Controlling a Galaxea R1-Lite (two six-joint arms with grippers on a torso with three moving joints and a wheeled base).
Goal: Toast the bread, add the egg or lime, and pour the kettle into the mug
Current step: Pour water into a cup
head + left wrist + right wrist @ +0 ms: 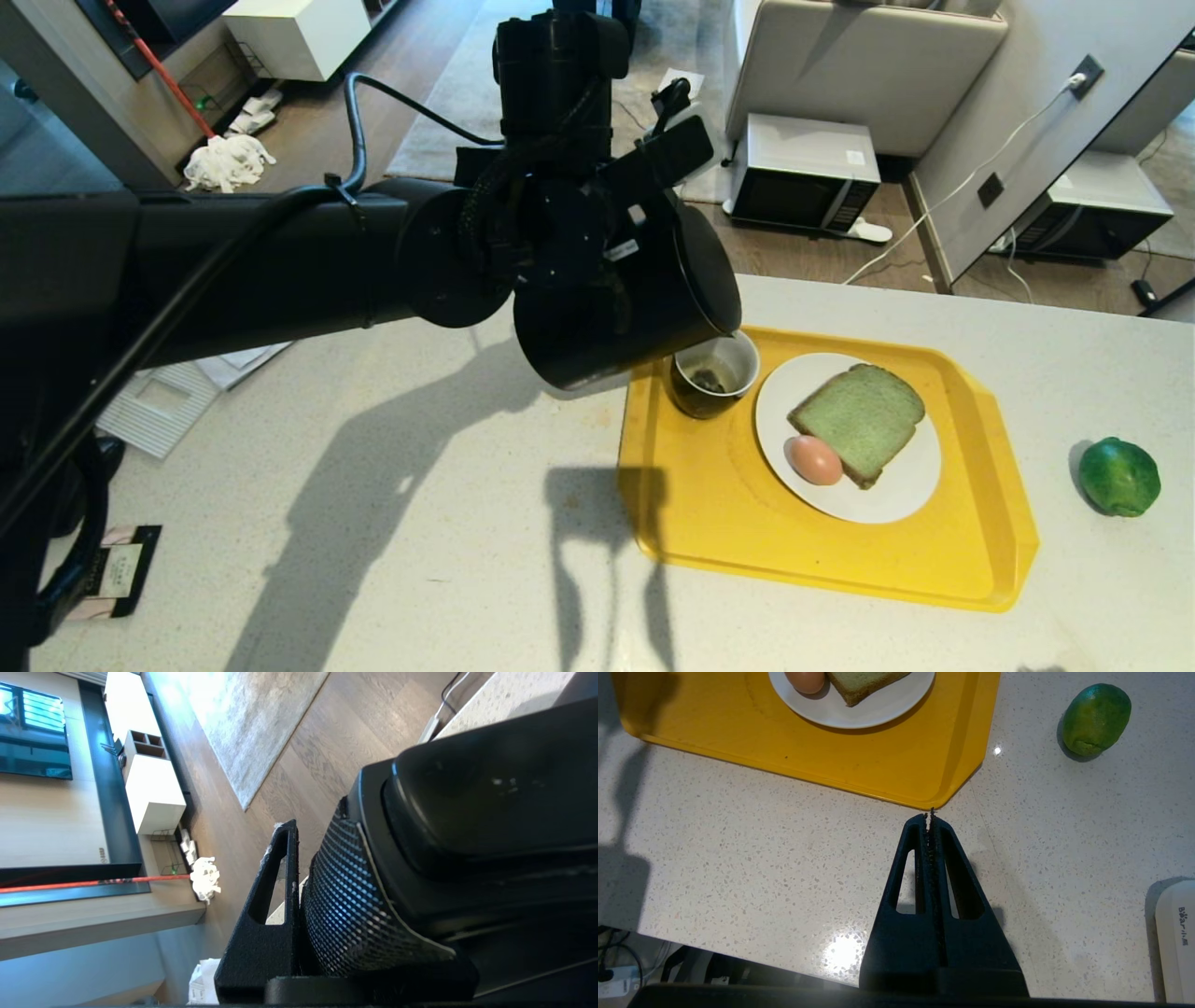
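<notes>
The black kettle (pixel 625 317) hangs tilted above the counter, its spout end just over the mug (pixel 715 373) at the tray's back left corner. My left gripper (pixel 322 844) is shut on the kettle's textured handle (pixel 350 896); one of its fingers (pixel 275 877) shows beside the handle and the other is hidden. The bread (pixel 859 420) and the egg (pixel 815 459) lie side by side on a white plate (pixel 878 509). On the bare counter to the right rests the lime (pixel 1118 476). My right gripper (pixel 930 817) hovers shut and empty near the tray's front right corner.
Mug and plate stand on a yellow tray (pixel 728 523) on the speckled counter (pixel 373 523). A white appliance (pixel 1176 942) sits at the counter's near right. Beyond the far edge, a microwave stands on the floor.
</notes>
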